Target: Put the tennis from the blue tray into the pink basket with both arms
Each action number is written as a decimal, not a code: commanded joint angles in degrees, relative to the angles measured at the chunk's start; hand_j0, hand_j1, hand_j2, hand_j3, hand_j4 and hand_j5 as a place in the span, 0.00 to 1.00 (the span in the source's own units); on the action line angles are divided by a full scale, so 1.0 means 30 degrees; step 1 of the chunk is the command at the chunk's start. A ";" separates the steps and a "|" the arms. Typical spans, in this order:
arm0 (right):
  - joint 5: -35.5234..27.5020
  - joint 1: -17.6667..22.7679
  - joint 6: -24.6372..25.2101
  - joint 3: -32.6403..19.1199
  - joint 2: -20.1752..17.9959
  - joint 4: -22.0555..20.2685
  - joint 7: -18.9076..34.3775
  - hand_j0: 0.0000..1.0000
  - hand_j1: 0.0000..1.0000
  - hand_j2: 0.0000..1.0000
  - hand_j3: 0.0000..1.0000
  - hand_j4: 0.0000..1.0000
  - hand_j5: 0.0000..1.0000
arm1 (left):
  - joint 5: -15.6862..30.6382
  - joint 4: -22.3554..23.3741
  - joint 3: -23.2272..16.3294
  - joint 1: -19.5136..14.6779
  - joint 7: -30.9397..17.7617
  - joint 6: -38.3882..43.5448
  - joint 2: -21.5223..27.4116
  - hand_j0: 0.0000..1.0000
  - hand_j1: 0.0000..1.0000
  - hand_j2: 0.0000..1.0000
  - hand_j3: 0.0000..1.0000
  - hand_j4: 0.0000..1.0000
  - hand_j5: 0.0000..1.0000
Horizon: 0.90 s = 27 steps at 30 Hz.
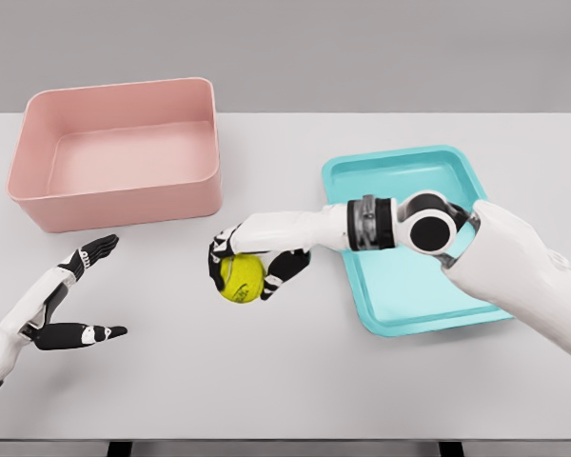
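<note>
Yellow tennis ball (241,279) sits gripped, apparently off-table, in right robot hand (252,262).

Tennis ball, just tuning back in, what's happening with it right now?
The right hand has its fingers wrapped around the tennis ball and holds it over the table, out of the blue tray and partway toward the left side. The left hand waits at the lower left with fingers spread, holding nothing. The pink basket at the upper left has nothing visible in it, so the ball is not yet delivered.
</note>
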 commanded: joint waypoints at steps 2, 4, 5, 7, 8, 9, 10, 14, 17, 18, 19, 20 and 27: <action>0.0457 -0.0029 0.0021 0.0145 0.1253 0.1736 -0.0018 0.36 0.36 0.36 0.36 0.36 0.36 | 0.0036 -0.0012 -0.0011 0.0000 -0.0025 -0.0007 0.0023 1.00 1.00 1.00 1.00 1.00 1.00; 0.0515 -0.0029 -0.0125 0.0144 0.1371 0.2234 -0.0018 0.53 0.53 0.53 0.53 0.53 0.53 | 0.0036 -0.0012 -0.0011 0.0000 0.0004 -0.0007 0.0023 1.00 1.00 1.00 1.00 1.00 1.00; 0.0895 -0.0029 -0.0125 0.0144 0.1458 0.2293 -0.0018 0.68 0.68 0.68 0.68 0.68 0.68 | 0.0007 -0.0012 0.0018 0.0000 -0.0025 -0.0007 0.0023 1.00 1.00 1.00 1.00 1.00 1.00; 0.1102 -0.0029 -0.0155 0.0174 0.1459 0.2147 -0.0018 0.99 0.99 0.99 0.99 0.99 0.99 | 0.0036 -0.0012 -0.0011 0.0000 -0.0025 -0.0007 0.0023 1.00 1.00 1.00 1.00 1.00 1.00; 0.1102 -0.0029 -0.0213 0.0174 0.1429 0.2030 -0.0018 0.99 0.99 0.99 0.99 0.99 0.99 | 0.0007 -0.0012 -0.0011 0.0000 0.0004 -0.0007 0.0023 1.00 1.00 1.00 1.00 1.00 1.00; 0.1102 -0.0029 -0.0213 0.0174 0.1400 0.1708 -0.0018 0.99 0.99 0.99 0.99 0.99 0.99 | 0.0007 -0.0012 -0.0011 0.0000 0.0004 -0.0007 0.0023 1.00 1.00 1.00 1.00 1.00 1.00; 0.1102 -0.0029 -0.0184 0.0174 0.1371 0.1386 -0.0018 0.99 0.99 0.99 0.99 0.99 0.99 | 0.0007 -0.0012 -0.0011 0.0000 0.0004 -0.0007 0.0023 1.00 1.00 1.00 1.00 1.00 1.00; 0.1073 -0.0029 -0.0242 -0.0439 0.0494 0.0127 -0.0018 1.00 1.00 1.00 1.00 1.00 1.00 | 0.0007 -0.0012 -0.0011 0.0000 -0.0025 -0.0007 0.0023 1.00 1.00 1.00 1.00 1.00 1.00; 0.0692 0.0117 -0.1297 -0.3399 -0.2405 -0.1895 -0.0018 1.00 1.00 1.00 1.00 1.00 1.00 | -0.0022 -0.0012 -0.0011 0.0000 0.0004 -0.0007 0.0023 1.00 1.00 1.00 1.00 1.00 1.00; 0.0254 0.0117 -0.1648 -0.3927 -0.3753 -0.2189 -0.0018 1.00 1.00 1.00 1.00 1.00 1.00 | -0.0022 -0.0012 -0.0011 0.0000 0.0004 -0.0007 0.0023 1.00 1.00 1.00 1.00 1.00 1.00; -0.0800 0.0117 -0.2437 -0.4424 -0.5042 -0.2248 -0.0018 1.00 1.00 1.00 1.00 1.00 1.00 | -0.0022 -0.0012 -0.0011 0.0000 -0.0025 -0.0007 0.0023 1.00 1.00 1.00 1.00 1.00 1.00; -0.1854 0.0205 -0.3551 -0.4923 -0.6418 -0.2248 -0.0018 1.00 1.00 1.00 1.00 1.00 1.00 | -0.0022 -0.0012 -0.0011 0.0000 -0.0025 -0.0007 -0.0006 1.00 1.00 1.00 1.00 1.00 1.00; -0.3996 0.6822 -0.5259 -1.2536 -1.0290 -0.2189 -0.0018 1.00 1.00 1.00 1.00 1.00 1.00 | -0.0901 -0.1066 -0.0187 0.0293 -0.0143 -0.0007 -0.0006 1.00 1.00 1.00 1.00 1.00 1.00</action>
